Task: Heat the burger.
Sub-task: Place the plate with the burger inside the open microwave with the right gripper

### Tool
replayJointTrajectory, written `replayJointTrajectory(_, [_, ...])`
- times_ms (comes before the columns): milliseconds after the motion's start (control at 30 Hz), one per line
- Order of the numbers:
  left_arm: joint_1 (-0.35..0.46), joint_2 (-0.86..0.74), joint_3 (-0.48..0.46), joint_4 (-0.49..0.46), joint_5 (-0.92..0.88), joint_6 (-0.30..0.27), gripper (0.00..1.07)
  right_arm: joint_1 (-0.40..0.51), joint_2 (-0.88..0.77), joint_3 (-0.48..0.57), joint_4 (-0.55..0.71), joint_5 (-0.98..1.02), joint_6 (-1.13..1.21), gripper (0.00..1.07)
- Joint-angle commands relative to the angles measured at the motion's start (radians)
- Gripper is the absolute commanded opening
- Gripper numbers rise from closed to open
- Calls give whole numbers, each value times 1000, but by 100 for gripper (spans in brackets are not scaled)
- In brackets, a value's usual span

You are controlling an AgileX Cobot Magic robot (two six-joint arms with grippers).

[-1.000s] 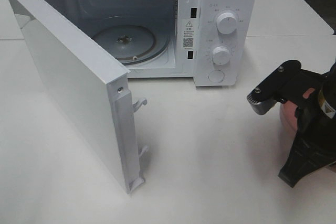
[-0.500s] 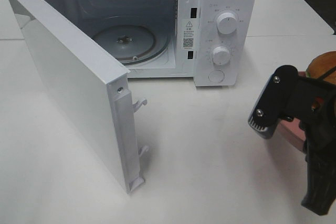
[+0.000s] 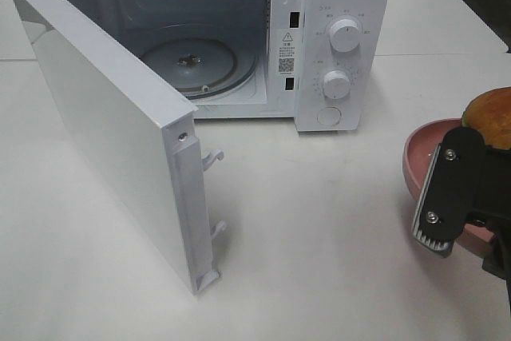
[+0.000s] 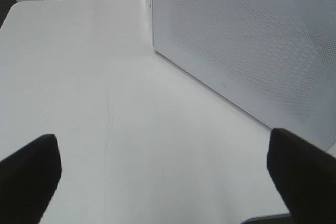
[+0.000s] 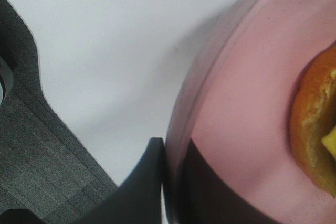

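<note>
The burger point(image 3: 491, 116) sits on a pink plate point(image 3: 417, 156) at the table's right edge; only its brown bun shows from above. In the right wrist view the bun and a bit of yellow cheese of the burger point(image 5: 315, 129) lie on the plate point(image 5: 247, 103). My right gripper point(image 5: 173, 153) is shut on the plate's rim, one finger outside and one inside; from above, the right gripper point(image 3: 447, 221) covers the plate's near side. The white microwave point(image 3: 335, 5) stands at the back with its door point(image 3: 112, 133) swung wide and the glass turntable point(image 3: 190, 61) bare. My left gripper point(image 4: 168, 182) is open over bare table.
The open door juts forward over the left half of the table, with its latch hooks point(image 3: 211, 157) on the free edge. The microwave's perforated side wall point(image 4: 247, 45) is near the left gripper. White tabletop point(image 3: 319, 221) lies between the door and the plate.
My right arm has moved toward the near right corner, uncovering the pink plate and the burger's bun. The microwave and its door have not moved.
</note>
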Motion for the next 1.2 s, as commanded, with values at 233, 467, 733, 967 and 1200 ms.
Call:
replayJointTrajectory(233, [-4,-10,4,-10,-14,0,100,2,-67,3,-49,-22,-49,0])
replayJointTrajectory(467, [-4,-10,4,-10,-14,0,100,2,-167,62,-41,-31,-178,0])
replayJointTrajectory(733, [-4,-10,4,-10,-14,0,100,2,-254,105,-39,-29,-402,0])
replayJointTrajectory(967, [-4,-10,4,-10,-14,0,100,2,-267,105,-33,-30,-488,0])
replayJointTrajectory(1200, [-4,-10,4,-10,-14,0,100,2,-267,105,-33,-29,-561,0])
